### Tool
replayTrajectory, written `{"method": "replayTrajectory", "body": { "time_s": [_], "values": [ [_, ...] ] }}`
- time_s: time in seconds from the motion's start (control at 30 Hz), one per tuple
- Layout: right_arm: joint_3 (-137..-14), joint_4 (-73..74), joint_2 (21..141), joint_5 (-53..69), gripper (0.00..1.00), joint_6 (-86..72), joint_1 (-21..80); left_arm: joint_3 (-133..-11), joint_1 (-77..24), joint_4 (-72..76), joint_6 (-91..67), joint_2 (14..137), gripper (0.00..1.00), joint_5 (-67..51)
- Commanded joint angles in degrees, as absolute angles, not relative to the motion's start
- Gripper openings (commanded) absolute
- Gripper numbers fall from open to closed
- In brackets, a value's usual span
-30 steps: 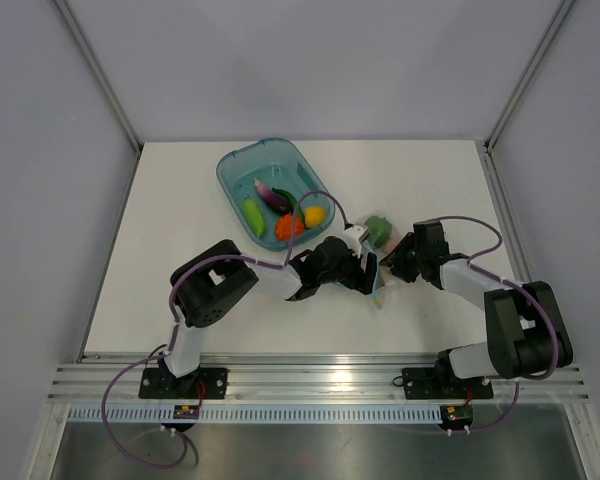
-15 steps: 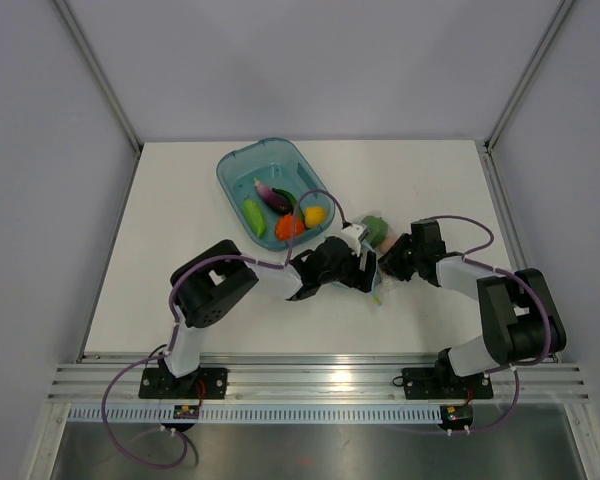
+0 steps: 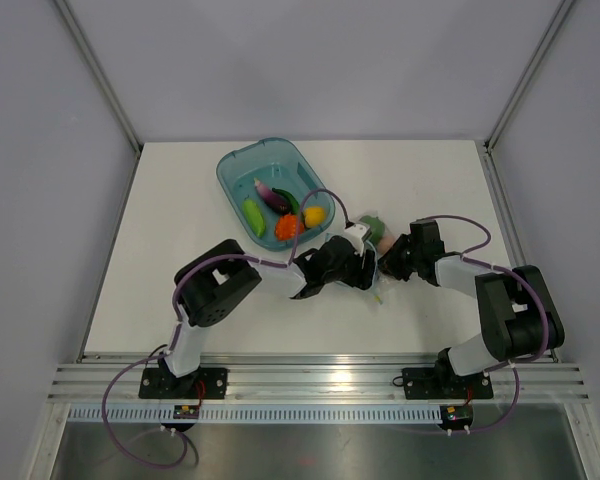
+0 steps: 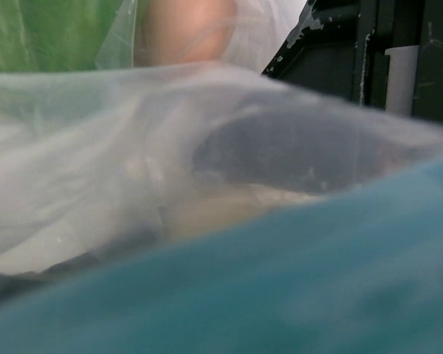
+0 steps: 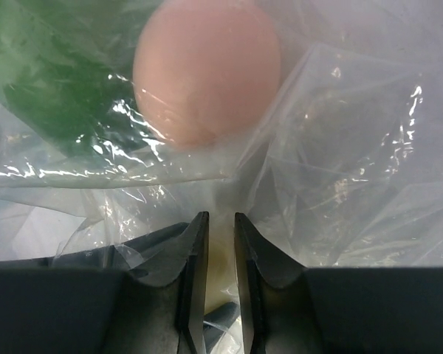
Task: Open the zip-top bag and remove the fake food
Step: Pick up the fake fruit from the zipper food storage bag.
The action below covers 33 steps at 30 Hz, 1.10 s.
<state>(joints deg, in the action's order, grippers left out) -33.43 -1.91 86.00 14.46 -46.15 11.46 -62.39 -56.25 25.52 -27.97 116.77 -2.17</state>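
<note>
The clear zip-top bag (image 3: 378,264) lies crumpled between my two grippers, just right of the table's middle. Inside it sit a green pepper (image 3: 372,224) and a peach-white piece (image 3: 387,241). My left gripper (image 3: 367,268) presses into the bag from the left. The left wrist view is filled by blurred film and the teal zip strip (image 4: 280,280), so its fingers are hidden. My right gripper (image 5: 220,216) meets the bag (image 5: 340,169) from the right, jaws a narrow gap apart with film lying in it. The peach piece (image 5: 207,70) and the pepper (image 5: 52,81) lie just beyond.
A translucent teal tub (image 3: 230,165) stands behind the left arm at the back. It holds a purple eggplant (image 3: 270,194), a green cucumber (image 3: 253,215), an orange-red piece (image 3: 289,226) and a yellow lemon (image 3: 314,215). Grey walls enclose the white table on three sides.
My right gripper has slid left into the bag, nearer the left gripper. The bag with the pepper has bunched up slightly between them. The tub has not moved.
</note>
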Motion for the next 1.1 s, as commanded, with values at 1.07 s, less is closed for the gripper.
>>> {"method": "replayTrajectory", "body": {
  "time_s": [1.07],
  "values": [
    [-37.2,11.7,81.6,-14.0,0.37,-51.7,12.0,-68.2,-53.4,-3.5,-31.0,99.5,0.4,3.3]
  ]
}}
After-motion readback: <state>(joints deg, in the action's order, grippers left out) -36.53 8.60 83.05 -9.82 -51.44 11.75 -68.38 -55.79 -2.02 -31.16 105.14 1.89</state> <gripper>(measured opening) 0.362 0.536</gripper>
